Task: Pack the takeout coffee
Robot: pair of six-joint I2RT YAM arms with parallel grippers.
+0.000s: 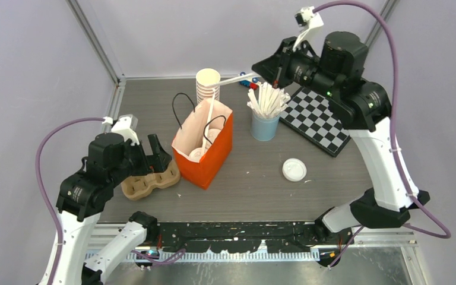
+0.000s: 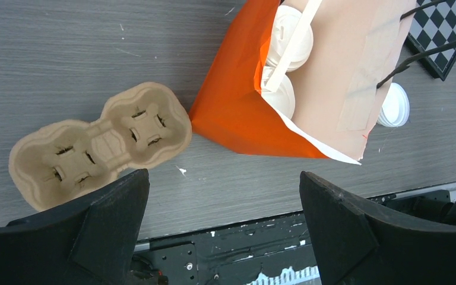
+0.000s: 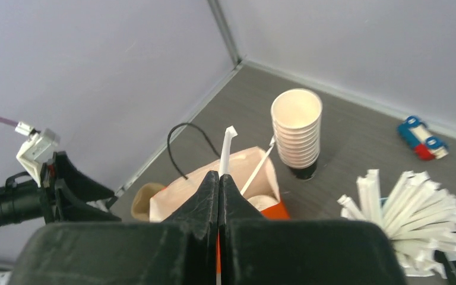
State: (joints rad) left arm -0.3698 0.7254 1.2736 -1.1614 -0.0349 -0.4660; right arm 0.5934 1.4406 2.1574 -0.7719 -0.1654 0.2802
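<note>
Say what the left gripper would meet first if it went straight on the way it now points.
Most likely the orange bag, on its side next to the cardboard carrier; the open left gripper points down there, though depth is unclear.

No text, brand, number or sign can be read: the orange bag (image 1: pixel 214 157), lidded cups (image 2: pixel 282 98) and checkerboard (image 1: pixel 317 119) look unprinted, though fine print may be blurred.
</note>
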